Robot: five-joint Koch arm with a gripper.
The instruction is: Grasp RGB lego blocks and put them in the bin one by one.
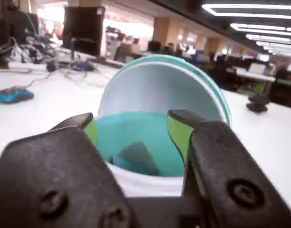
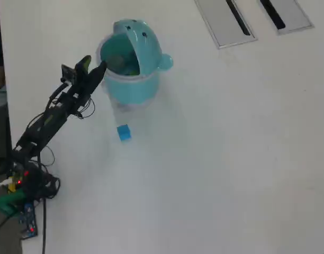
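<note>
My gripper [image 1: 133,135] hangs at the mouth of the bin [image 2: 131,87], its jaws spread apart and holding nothing; the fingers [image 1: 178,133] are matte black plastic with yellow-green pads. The bin is round, smooth light-teal plastic with a domed hood, dark dots on top and a knob on its side. Inside, in the overhead view, something yellow-green lies on the floor; I cannot tell its shape. The blue lego block [image 2: 124,132], a small cube, sits on the white table [image 2: 231,159] just beside the bin.
</note>
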